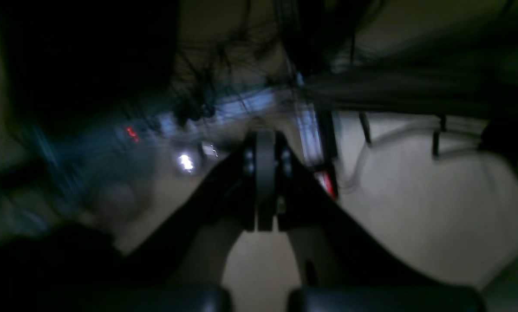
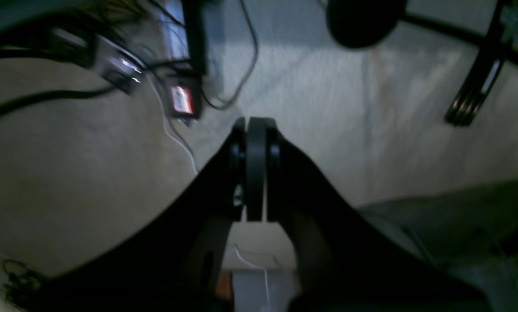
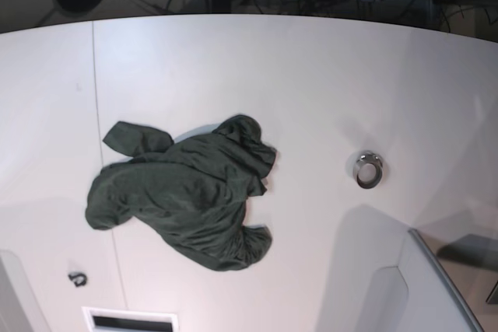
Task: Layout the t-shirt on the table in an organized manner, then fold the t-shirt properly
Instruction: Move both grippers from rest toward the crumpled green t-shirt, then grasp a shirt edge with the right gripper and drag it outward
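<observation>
The dark green t-shirt (image 3: 187,192) lies crumpled in a heap on the white table (image 3: 311,75), left of centre in the base view, with one sleeve sticking out at its upper left. Neither arm shows in the base view. In the blurred left wrist view my left gripper (image 1: 265,138) is shut with nothing between its fingers, over dim cables and lights. In the right wrist view my right gripper (image 2: 255,123) is also shut and empty, above a pale surface. The t-shirt shows in neither wrist view.
A small metal ring (image 3: 369,169) sits on the table right of the shirt. A tiny dark hook (image 3: 77,277) and a white slot (image 3: 130,320) lie near the front left edge. A grey panel (image 3: 436,285) fills the front right corner. Cables (image 2: 224,95) trail beyond the table.
</observation>
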{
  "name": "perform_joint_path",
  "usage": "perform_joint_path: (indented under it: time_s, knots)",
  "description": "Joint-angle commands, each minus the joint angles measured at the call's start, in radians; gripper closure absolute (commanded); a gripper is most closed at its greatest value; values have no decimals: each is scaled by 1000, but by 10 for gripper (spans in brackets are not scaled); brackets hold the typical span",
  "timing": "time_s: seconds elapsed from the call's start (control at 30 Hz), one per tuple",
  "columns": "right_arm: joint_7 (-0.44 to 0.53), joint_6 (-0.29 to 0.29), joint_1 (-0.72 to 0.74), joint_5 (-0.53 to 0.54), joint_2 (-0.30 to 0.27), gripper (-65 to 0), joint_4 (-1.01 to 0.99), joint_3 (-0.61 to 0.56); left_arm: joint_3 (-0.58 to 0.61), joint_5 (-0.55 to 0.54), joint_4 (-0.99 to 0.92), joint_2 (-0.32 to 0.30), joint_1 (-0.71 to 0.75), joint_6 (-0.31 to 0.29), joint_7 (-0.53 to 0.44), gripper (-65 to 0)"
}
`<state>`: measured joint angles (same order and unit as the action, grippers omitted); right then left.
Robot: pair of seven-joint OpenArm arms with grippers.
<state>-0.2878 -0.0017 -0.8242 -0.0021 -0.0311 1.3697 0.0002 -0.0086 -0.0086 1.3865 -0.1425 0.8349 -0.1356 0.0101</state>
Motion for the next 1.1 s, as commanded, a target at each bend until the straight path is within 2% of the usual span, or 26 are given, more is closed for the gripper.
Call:
perform_joint_path:
  time_s: [0.0,0.03,0.13,0.27,0.37,0.43,0.53,0.6,0.63,0.77,0.87,0.97,1.07]
  knots:
    - [12,-8,-44,-2,-7,0,89,2,0,-4,63,-4,34,-6,-19,0]
    - [14,-8,-82,-2,-5,0,219,1,0,-4,153,-9,51,-6,-19,0]
    - [12,-8,-99,-2,0,0,429,-1,-1,-1,268,-9,42,-6,-17,0]
    - [8,-8,-5,1,0,0,575,2,0,5,356,-9,-62,-6,-8,0]
    - [-69,-5,136,0,-7,-2,583,2,0,5,354,-9,-162,-6,-6,0]
    - [-182,-4,266,0,-7,-9,578,2,3,5,333,-6,-228,-6,-5,0]
    - [-382,-2,458,1,-8,-98,578,1,11,-3,319,7,-312,-6,-5,0]
    - [-492,1,583,1,-16,-176,575,-1,11,3,319,48,-349,-5,6,0]
    - [-529,21,636,3,-31,-213,574,-4,2,5,319,71,-366,-5,34,0]
    - [-551,173,794,1,-42,-338,478,-4,6,5,319,97,-412,-5,169,0]
    - [-552,240,917,0,-39,-441,323,-4,2,5,317,97,-415,-5,179,0]
    - [-546,263,1015,3,-34,-530,173,-4,-1,5,310,93,-415,-5,170,0]
    - [-538,263,1097,1,-7,-534,61,-4,-3,5,305,62,-415,-5,170,0]
